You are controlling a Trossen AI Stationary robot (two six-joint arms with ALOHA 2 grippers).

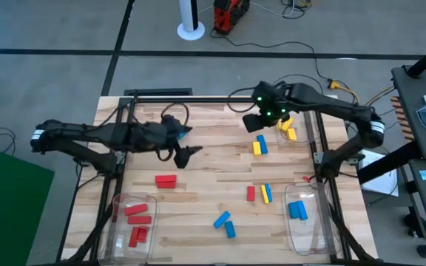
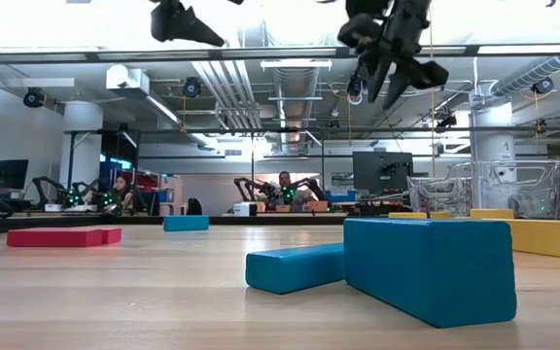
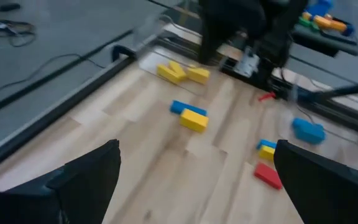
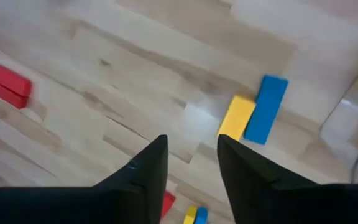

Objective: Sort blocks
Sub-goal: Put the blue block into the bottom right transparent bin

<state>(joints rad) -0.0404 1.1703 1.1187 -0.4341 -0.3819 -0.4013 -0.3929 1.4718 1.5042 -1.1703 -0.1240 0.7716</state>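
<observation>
item 1, wooden table [image 1: 198, 192]: slatted top, all other entries on or over it. item 2, clear bins: one at 7 o'clock [image 1: 118, 222] holding four red blocks, one at 5 o'clock [image 1: 318, 222] holding two blue blocks, a third near 1 o'clock [image 1: 302, 133] with yellow blocks, partly under my right arm. item 3, my left arm: reaches in from 9 o'clock, stretched low across the top; left gripper [image 1: 187, 153] raised above the wood near centre, jaws wide apart and empty in the left wrist view. item 4, my right arm: comes from 3 o'clock, elbow bent, wrist turned down; right gripper [image 1: 256, 123] hovers high near 1 o'clock, jaws a little apart, holding nothing. item 5, loose blocks: the yellow-and-blue pair [image 1: 260, 145] lies side by side, touching, just toward 6 o'clock from my right gripper, long axes running roughly 12 to 6; this arm is clearly nearer, so i judge the pair its next pick. item 6, two red blocks side by side: long axes 9 to 3, toward 7 o'clock of my left gripper, nearer that arm. item 7, red-yellow-blue cluster [image 1: 260, 193] toward 5 o'clock. item 8, two blue blocks [image 1: 225, 223] at 6 o'clock, touching at an angle.
</observation>
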